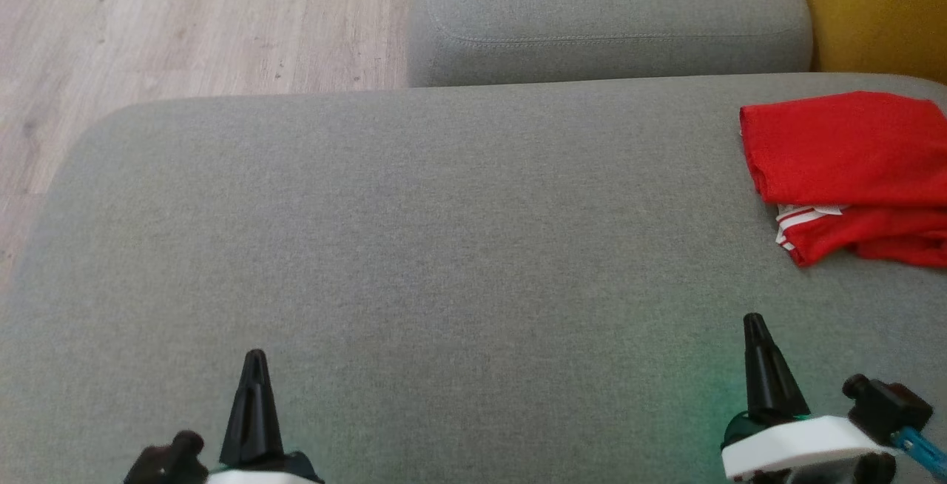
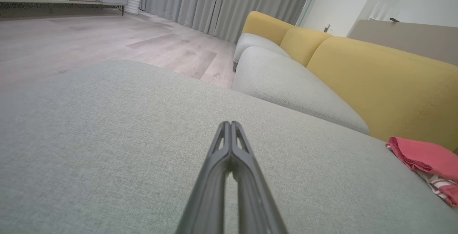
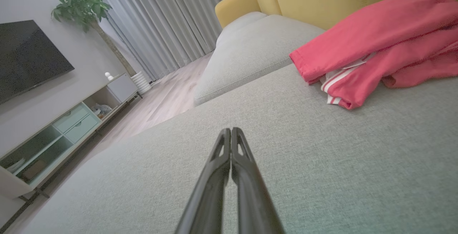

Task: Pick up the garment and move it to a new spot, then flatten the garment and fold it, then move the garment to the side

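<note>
Red fabric garment with white-striped trim (image 1: 851,166) lies at the far right of the wide grey woven sofa seat (image 1: 444,247), close to the yellow upholstered backrest (image 1: 873,10). It sits as a layered bundle with a smooth top layer and the striped hem poking out beneath. We judge it roughly folded and set to the side, out of the working middle of the seat.

Our left gripper (image 1: 254,357) hovers low at the near edge of the seat. Its two dark fingers are pressed tip to tip with nothing between them. Our right gripper (image 1: 753,319) is likewise closed on nothing. It is the nearer one to the garment, yet well apart from it, with bare grey cloth between.

Both arms sit drawn back toward us, fingers pointing across the seat. We read this as a resting posture, clear of the fabric and out of the head camera's line to it.

Pale wooden floor (image 1: 185,18) lies beyond the seat's left edge.

If the fold passes, little is left to do; if not, our right arm has the shorter reach
</note>
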Robot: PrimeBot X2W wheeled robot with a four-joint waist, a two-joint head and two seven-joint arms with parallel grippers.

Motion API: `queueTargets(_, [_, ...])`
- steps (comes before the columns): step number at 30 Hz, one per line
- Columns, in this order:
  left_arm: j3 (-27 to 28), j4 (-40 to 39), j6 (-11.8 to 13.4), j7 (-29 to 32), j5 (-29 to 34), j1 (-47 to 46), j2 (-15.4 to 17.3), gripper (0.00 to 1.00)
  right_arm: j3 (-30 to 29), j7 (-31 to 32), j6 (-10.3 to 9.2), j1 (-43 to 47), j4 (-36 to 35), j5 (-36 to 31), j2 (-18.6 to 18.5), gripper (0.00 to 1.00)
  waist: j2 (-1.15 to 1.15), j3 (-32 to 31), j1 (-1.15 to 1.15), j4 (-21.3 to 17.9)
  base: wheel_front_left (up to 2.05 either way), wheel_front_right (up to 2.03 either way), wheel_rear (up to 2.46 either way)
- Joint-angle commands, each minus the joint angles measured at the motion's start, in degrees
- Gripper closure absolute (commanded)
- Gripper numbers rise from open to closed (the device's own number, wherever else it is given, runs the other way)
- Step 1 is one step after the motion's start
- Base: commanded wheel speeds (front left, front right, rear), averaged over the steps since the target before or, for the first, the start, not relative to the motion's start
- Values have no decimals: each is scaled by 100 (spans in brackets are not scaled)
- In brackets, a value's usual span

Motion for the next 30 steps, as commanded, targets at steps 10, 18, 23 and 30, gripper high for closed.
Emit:
queueTargets(10, [206, -69, -116, 162, -810, -414, 87, 100, -76, 155, -2, -392, -141, 782, -113, 100, 0, 7, 0, -29, 0, 0, 0])
queueTargets(18, [287, -11, -187, 278, -1381, -508, 102, 100, -131, 273, -2, -465, -126, 1326, -128, 100, 0, 13, 0, -52, 0, 0, 0])
queueTargets(23, [341, 28, -231, 353, -1736, -568, 110, 100, -168, 348, -2, -511, -117, 1664, -136, 100, 0, 17, 0, -67, 0, 0, 0])
queueTargets(30, [419, 85, -293, 460, -2230, -652, 118, 100, -222, 456, -2, -575, -103, 2134, -145, 100, 0, 22, 0, -87, 0, 0, 0])
